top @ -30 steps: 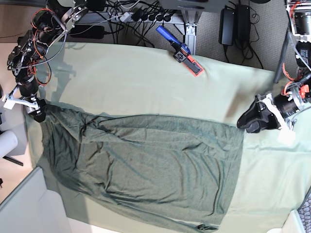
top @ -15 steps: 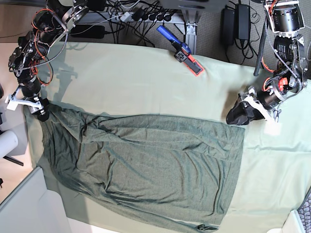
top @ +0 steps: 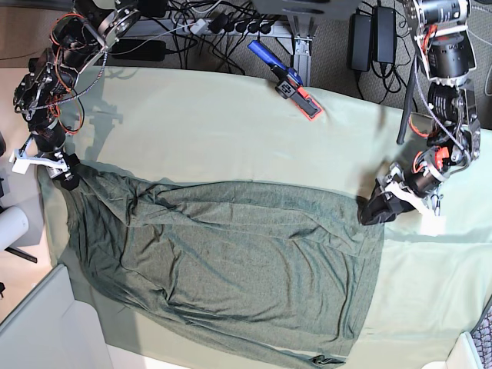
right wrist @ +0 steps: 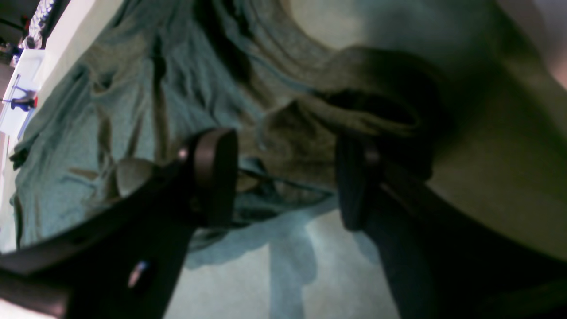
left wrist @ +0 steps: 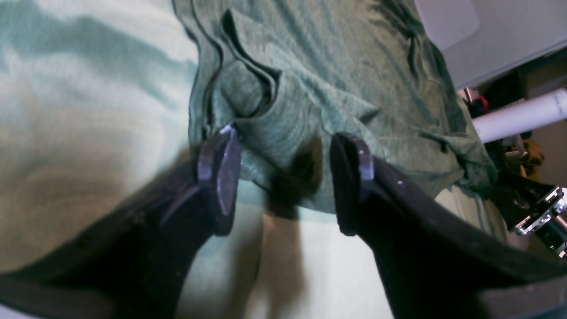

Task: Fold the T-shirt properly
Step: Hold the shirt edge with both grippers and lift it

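Base view shows the T-shirt spread flat over the table cloth, with my two arms at its two far corners. My left gripper is at the hem corner, and my right gripper is at the shoulder corner, both low over the cloth.

In the left wrist view my left jaws stand apart, and the folded hem edge of the T-shirt lies between and just ahead of the fingertips. In the right wrist view my right jaws are also apart, with a bunched sleeve edge just in front of them. Neither gripper holds anything yet.

I judge that the danger is in the closing. If I close too low, I may catch the table cloth together with the shirt. If I close too shallow, I may take only one layer, and the corner will slip out during the fold.

Both arms reach down steeply, with the wrists tilted toward the garment.
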Action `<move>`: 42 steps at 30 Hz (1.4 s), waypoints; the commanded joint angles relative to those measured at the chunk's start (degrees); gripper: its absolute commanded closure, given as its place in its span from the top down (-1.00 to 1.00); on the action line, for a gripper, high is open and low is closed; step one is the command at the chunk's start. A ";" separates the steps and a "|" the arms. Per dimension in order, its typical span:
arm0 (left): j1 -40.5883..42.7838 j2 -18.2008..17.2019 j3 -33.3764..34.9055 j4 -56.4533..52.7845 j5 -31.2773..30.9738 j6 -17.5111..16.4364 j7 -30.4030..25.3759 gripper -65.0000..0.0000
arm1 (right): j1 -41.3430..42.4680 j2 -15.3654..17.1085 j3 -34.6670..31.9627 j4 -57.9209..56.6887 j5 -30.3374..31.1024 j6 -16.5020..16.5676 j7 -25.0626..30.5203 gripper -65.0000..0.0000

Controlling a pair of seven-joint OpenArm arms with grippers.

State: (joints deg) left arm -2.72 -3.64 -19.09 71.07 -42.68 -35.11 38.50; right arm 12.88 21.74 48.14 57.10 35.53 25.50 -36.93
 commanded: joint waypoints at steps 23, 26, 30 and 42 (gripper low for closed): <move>-1.75 6.16 0.48 0.02 4.02 0.04 1.64 -1.00 | 1.07 1.25 0.09 0.81 -0.35 1.31 3.78 -1.00; -1.75 6.16 0.48 0.02 4.17 -0.07 2.32 -1.00 | 1.05 1.25 0.09 0.81 -1.07 1.33 3.74 -1.00; -1.75 6.14 0.31 0.02 1.33 -2.03 4.52 -1.00 | 0.90 1.29 0.09 0.81 -1.03 1.33 3.26 -1.00; -1.75 4.52 0.33 0.07 -1.16 -4.89 5.95 -1.00 | -0.35 2.21 0.72 1.07 5.64 1.31 -2.25 -0.56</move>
State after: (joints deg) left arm -4.12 0.60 -19.14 70.98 -42.76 -38.68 43.29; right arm 11.64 22.39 48.53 57.10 40.01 25.54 -39.99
